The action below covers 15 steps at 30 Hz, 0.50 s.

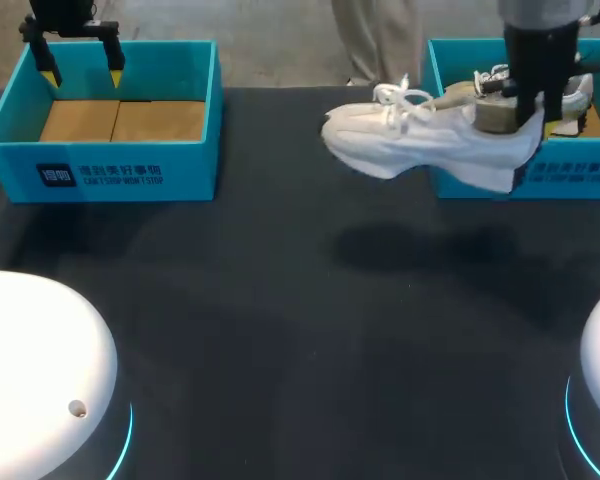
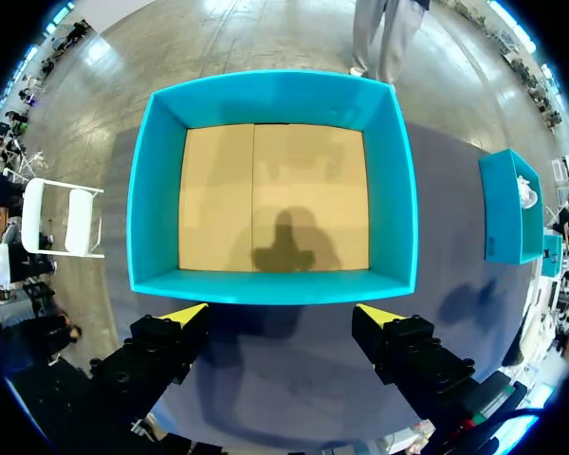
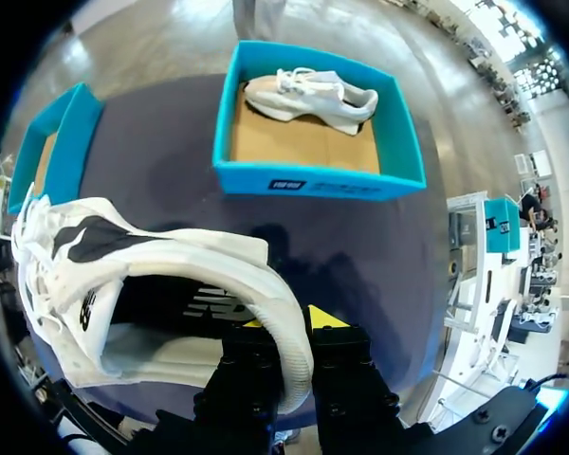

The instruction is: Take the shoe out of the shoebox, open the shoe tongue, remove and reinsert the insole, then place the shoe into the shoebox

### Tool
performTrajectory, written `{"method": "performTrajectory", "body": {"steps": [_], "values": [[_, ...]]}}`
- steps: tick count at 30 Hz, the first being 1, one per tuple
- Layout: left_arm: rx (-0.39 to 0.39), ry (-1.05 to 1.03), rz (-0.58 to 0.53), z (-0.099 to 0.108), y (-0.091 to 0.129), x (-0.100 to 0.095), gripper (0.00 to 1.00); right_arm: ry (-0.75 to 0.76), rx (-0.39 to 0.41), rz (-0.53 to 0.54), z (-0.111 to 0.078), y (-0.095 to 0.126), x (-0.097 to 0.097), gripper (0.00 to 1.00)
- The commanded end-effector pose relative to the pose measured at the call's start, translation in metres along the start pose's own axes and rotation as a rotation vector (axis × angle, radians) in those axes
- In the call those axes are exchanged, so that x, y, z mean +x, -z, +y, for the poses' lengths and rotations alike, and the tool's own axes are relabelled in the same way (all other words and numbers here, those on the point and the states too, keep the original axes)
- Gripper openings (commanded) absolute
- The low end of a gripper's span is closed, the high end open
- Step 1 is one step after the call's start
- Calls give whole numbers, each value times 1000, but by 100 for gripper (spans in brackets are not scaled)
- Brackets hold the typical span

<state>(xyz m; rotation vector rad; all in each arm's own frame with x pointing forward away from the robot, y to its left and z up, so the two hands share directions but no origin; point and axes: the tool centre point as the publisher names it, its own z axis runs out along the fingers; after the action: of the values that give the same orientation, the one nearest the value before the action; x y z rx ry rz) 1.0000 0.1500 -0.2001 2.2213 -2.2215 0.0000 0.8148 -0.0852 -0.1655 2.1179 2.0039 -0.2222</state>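
The right gripper [image 1: 525, 110] is clenched on the shoe [image 1: 420, 140]. It pinches the back rim of the heel, with one finger inside the shoe and one outside. The shoe hangs in the air above the counter [image 1: 300, 330]. You can see its shadow [image 1: 420, 250] on the dark top below it.

The shoe lies long-ways from side to side. Its heel is at the 3 o'clock end, where the gripper has it. Its toe points to 9 o'clock, and its laces are on top. The heel end is just by the right box [image 1: 570, 180], at the box's 6 o'clock side. The rest of the shoe sticks out over the open counter. I think the shoe is out of its box now, so the first step looks nearly done.

The right box sits at 2 o'clock on the counter. It has the other shoe [image 3: 308, 95] in it, lying on the brown floor by the far wall.

The left box [image 1: 100, 170] sits at 10 o'clock. Only its brown floor shows inside.

The left gripper [image 1: 82, 78] hangs over the near side of the left box. Its fingers are spread wide and it has nothing in them. It is well apart from the shoe.

The next job is to open the tongue. The right arm is the near one, but it is busy with the heel. So I think the shoe must go down on the counter, and the left gripper must come across from 10 o'clock to help. The toe end faces that arm.
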Motion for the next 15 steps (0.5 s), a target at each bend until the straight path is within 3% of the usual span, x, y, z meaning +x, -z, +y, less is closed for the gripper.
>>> {"method": "performTrajectory", "body": {"steps": [1, 15], "values": [[0, 0, 0, 0, 0, 0, 100, 5, -54, -15, -22, 5, 18, 0], [0, 0, 0, 0, 0, 0, 100, 34, -41, -33, -78, 5, 63, 0]]}}
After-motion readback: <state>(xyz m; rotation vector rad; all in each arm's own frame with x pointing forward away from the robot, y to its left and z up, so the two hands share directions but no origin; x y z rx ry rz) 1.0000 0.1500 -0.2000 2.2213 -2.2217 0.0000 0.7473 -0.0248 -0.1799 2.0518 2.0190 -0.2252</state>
